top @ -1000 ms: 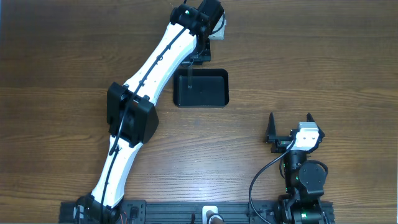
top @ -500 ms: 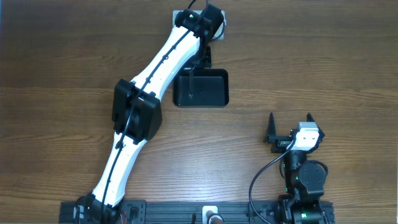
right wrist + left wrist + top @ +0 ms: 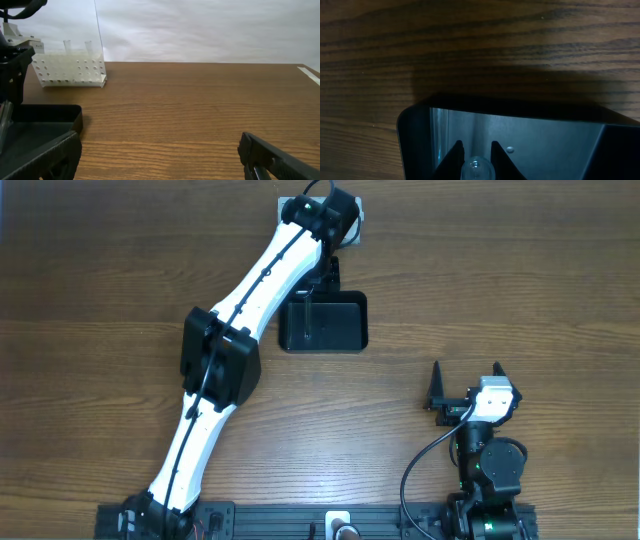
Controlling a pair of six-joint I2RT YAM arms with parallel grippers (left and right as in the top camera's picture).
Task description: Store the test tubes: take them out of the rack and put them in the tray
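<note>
From where I stand, the left gripper [image 3: 477, 150] hangs over the black tray [image 3: 362, 322], at the tray's 10 o'clock corner. Its fingers are pinched narrow around a clear test tube [image 3: 477, 168] that points down into the tray. The white rack [image 3: 70, 71] sits on the table [image 3: 520, 270] at the tray's 12 o'clock, with two tubes [image 3: 66, 46] standing in it. The right gripper [image 3: 467, 383] rests at the tray's 4 o'clock, well apart, its fingers spread wide and holding nothing.

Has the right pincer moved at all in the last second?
No. In the top view the right pincer is at the same spot, below and right of the tray, open.
</note>
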